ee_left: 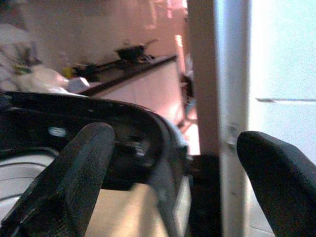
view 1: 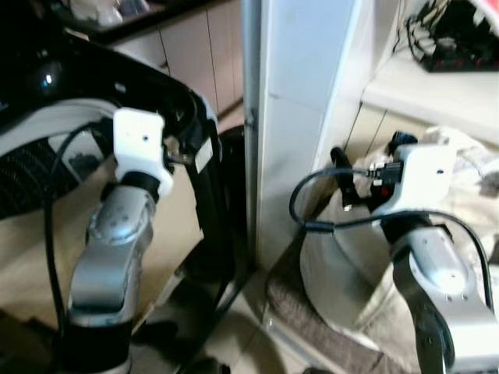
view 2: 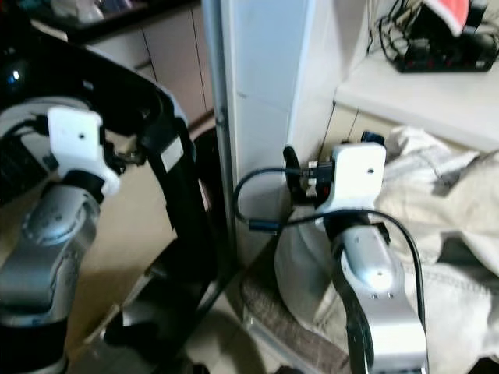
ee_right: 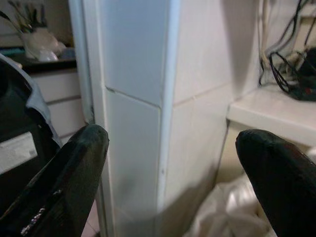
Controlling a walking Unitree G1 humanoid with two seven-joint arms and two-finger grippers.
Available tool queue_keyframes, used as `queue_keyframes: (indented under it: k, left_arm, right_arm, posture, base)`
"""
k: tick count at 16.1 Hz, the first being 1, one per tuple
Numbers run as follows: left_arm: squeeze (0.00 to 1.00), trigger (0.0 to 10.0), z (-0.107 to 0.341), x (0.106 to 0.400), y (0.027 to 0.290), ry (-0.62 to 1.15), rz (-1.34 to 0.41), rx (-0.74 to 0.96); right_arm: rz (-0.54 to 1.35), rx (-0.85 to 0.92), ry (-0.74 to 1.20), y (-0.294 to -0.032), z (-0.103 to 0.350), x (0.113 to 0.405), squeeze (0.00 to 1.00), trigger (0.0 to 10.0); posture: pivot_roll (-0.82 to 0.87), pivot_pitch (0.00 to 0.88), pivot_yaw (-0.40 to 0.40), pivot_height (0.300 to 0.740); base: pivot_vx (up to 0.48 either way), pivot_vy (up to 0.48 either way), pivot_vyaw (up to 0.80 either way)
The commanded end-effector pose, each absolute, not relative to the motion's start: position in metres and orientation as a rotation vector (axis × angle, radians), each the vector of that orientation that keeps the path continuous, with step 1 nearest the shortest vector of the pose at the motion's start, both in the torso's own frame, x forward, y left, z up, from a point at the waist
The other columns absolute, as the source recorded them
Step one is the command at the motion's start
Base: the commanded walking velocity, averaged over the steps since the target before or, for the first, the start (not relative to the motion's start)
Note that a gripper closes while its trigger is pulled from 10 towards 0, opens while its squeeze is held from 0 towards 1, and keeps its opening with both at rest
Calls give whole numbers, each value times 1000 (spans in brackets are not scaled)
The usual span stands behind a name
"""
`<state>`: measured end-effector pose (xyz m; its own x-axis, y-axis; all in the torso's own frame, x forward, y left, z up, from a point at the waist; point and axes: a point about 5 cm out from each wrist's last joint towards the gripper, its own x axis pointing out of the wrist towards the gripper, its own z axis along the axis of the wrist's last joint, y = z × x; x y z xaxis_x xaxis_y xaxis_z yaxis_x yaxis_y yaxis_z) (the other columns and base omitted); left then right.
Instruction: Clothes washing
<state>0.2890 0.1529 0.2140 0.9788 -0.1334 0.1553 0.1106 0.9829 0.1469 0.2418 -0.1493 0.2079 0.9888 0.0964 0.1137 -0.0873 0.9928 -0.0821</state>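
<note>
Laundry (view 2: 452, 210) lies heaped, no clear axis, cut off rightward; I see both the left gripper (ee_left: 173, 177) and the right gripper (ee_right: 173, 173) spread, empty.

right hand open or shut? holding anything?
Open and empty. In the right wrist view the right hand's two black fingers stand wide apart, with the white tiled pillar beyond, untouched.

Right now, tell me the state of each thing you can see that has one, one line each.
Left end effector: open, holding nothing, raised near the black machine.
Right end effector: open, holding nothing, facing the white tiled pillar.
Black machine: dark curved rim toward the left end effector; open or shut, cannot tell.
Pale clothes: heaped loose beside the right arm.
Cables: tangled on the white ledge.
</note>
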Motion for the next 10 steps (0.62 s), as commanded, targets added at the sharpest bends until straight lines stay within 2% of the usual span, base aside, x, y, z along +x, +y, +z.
queue_keyframes:
  k: [1, 3, 4, 5, 7, 8, 10]
  left_arm:
    - [0, 10000, 215, 289, 156, -163, -128, 146]
    - [0, 10000, 213, 289, 154, -146, -152, 133]
    - [0, 10000, 211, 288, 152, -139, -169, 125]
    - [0, 10000, 207, 287, 147, -119, -210, 114]
    - [0, 10000, 206, 285, 142, -119, -257, 99]
    - [0, 10000, 207, 285, 140, -125, -296, 104]
    - [0, 10000, 209, 285, 139, -133, -344, 107]
  right_arm:
    - [84, -84, -134, -150, 214, 240, 0, 10000]
    - [-23, -118, -102, -162, 213, 242, 0, 10000]
    - [-88, -120, -88, -171, 213, 244, 761, 10000]
    - [-148, -130, -90, -182, 217, 245, 1000, 10000]
    - [-202, -148, -104, -194, 225, 246, 1000, 10000]
    - [-322, -169, -61, -211, 231, 246, 1000, 10000]
    - [-375, -246, 29, -225, 236, 246, 1000, 10000]
  posture:
    - [-47, 66, 43, 740]
    - [-51, 65, 43, 740]
    - [-52, 63, 44, 740]
    - [-54, 63, 45, 740]
    - [-56, 63, 43, 740]
    - [-58, 62, 44, 740]
    - [-60, 62, 44, 740]
  base:
    - [0, 0, 0]
    - [0, 0, 0]
    - [0, 0, 0]
    - [0, 0, 0]
    - [0, 0, 0]
    - [0, 0, 0]
    - [0, 0, 0]
